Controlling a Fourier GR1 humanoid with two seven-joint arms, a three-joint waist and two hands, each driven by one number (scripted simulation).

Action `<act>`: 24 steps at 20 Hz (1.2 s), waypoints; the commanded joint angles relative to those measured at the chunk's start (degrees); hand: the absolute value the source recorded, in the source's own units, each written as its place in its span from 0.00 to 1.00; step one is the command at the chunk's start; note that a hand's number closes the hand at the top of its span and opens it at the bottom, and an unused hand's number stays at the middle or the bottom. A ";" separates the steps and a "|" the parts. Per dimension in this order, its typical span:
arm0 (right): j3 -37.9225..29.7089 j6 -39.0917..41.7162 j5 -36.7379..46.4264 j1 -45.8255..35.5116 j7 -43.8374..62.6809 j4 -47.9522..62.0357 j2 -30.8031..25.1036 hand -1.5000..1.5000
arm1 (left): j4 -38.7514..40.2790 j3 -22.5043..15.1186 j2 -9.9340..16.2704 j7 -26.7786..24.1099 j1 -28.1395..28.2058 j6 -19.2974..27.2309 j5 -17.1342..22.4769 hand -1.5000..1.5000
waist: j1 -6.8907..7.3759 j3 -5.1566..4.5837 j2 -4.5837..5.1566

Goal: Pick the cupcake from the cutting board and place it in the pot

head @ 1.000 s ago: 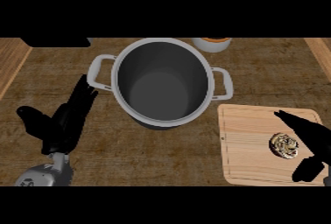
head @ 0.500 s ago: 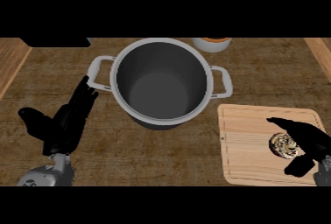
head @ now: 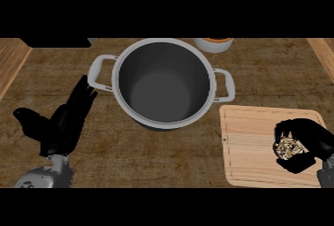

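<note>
The cupcake (head: pixel 286 149) lies on the light wooden cutting board (head: pixel 251 145) at the lower right, partly hidden. My right hand (head: pixel 312 140) is curled round it, fingers above and thumb below, still down on the board. The large grey pot (head: pixel 162 84) with two handles stands empty at the top middle, just left of the board's upper corner. My left hand (head: pixel 62 126) rests open at the lower left, fingers pointing up towards the pot's left handle without touching it.
An orange-topped white container (head: pixel 214 44) stands behind the pot at the top edge. A dark object (head: pixel 55 42) sits at the top left corner. Lighter wood strips border the counter on both sides.
My right hand's fingers have curled in from straight to wrapped round the cupcake on the board. The left hand has stayed still.
</note>
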 commanded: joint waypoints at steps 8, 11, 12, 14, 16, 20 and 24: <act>7.43 -9.26 0.67 6.81 37.10 -13.27 25.50 1.00 | 1.19 2.17 0.99 0.06 0.37 -0.38 0.25 0.50 | -1.60 -0.23 -0.63; 17.28 -17.60 2.81 8.68 48.66 -17.44 25.75 1.00 | 0.42 1.56 1.17 2.12 -1.07 -0.52 0.24 0.50 | -0.82 -0.09 -0.56; 18.99 -18.43 6.24 7.82 53.19 -19.77 25.80 1.00 | 1.47 1.31 0.53 0.27 -0.77 -0.82 0.27 0.50 | -0.84 -0.16 -0.42; 22.77 -19.90 11.03 7.97 60.22 -25.49 25.87 1.00 | 1.17 1.16 0.28 -0.45 0.75 -1.13 0.54 0.50 | -0.95 -0.25 -0.72; 28.08 -21.31 16.25 9.90 65.52 -31.01 25.91 1.00 | 0.44 0.69 -0.08 0.57 0.23 -0.63 0.23 0.50 | -1.17 -0.18 -0.77; 36.98 -16.36 21.68 7.90 75.31 -43.38 25.95 1.00 | 2.63 2.60 0.98 -1.26 0.18 -2.33 1.65 0.50 | -0.90 -0.15 -0.47; 42.87 -13.09 28.39 0.06 80.00 -49.27 25.96 1.00 | 1.95 1.19 -0.08 -0.86 -0.37 -0.73 -0.40 0.50 | -0.32 -0.13 -0.32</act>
